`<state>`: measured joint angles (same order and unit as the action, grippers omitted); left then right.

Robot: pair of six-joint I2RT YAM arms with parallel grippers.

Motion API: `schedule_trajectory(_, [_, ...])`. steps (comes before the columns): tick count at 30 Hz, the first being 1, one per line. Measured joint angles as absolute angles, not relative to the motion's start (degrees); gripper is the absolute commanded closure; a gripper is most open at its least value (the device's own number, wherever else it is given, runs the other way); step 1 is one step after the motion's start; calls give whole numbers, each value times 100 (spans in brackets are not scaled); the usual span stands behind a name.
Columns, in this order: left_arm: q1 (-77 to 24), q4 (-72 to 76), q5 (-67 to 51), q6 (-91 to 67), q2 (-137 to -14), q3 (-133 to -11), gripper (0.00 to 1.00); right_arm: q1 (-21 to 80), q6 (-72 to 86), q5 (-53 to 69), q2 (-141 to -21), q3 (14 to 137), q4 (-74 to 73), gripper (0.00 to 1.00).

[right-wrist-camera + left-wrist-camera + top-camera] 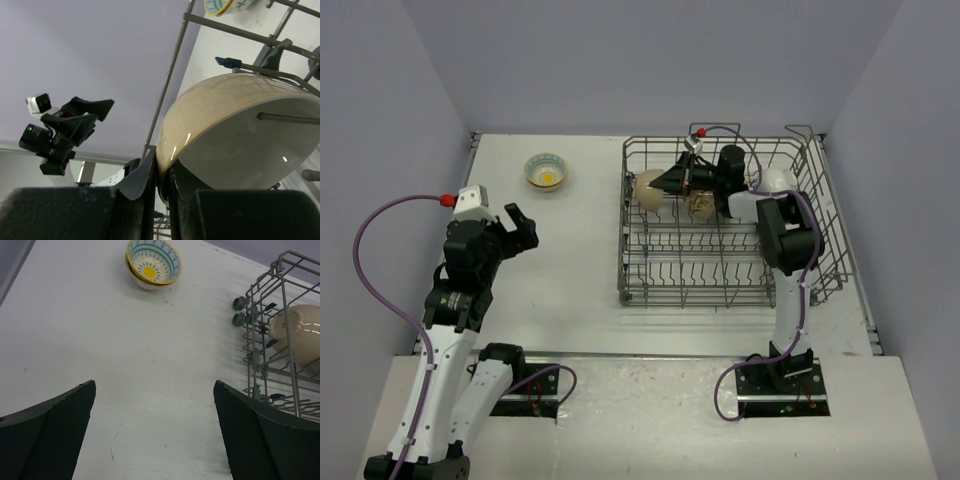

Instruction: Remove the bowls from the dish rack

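Right tool [162, 172] pinching beige bowl [200, 115] amid dish rack [720, 270] wires, left tool [154, 390] apart, seemingly stacked bowls [152, 265] beyond

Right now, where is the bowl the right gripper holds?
The bowl is inside the rack, near its far left corner in the top view, with the right gripper shut on its rim.

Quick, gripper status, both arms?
Left gripper: open, holding nothing.
Right gripper: shut on the rim of a beige round ceramic bowl in the grey metal wire dish rack.
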<state>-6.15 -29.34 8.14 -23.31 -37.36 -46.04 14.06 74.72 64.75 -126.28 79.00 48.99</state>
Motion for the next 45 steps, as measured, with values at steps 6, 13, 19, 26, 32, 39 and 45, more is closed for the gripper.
schedule_trajectory(6, [-615,-2934,814,-2331,-3726,-4604,0,1345,7769,6709,-12503,7900,5448,100])
schedule_trajectory(13, [-615,-2934,814,-2331,-3721,-4602,0,1393,7920,6899,-12029,7907,5918,100])
schedule_trajectory(19, [-615,-2932,814,-2331,-3721,-4602,0,1387,7891,7002,-11913,7913,5964,100])
schedule_trajectory(26, [-615,-2958,633,-2338,-3929,-4687,0,1525,4759,6375,-10326,7684,2217,100])
schedule_trajectory(32, [-622,-2978,-456,-2488,-4987,-6029,0,3277,921,3778,-7743,7618,-1100,100])
schedule_trajectory(39, [-1859,-3229,-1074,-2593,-6619,-8573,0,4904,-1175,1911,-6071,7142,-2617,100])
schedule_trajectory(45, [-3457,-3765,-510,-2484,-7483,-9780,0,6014,-2088,250,-6152,6733,-3682,100])
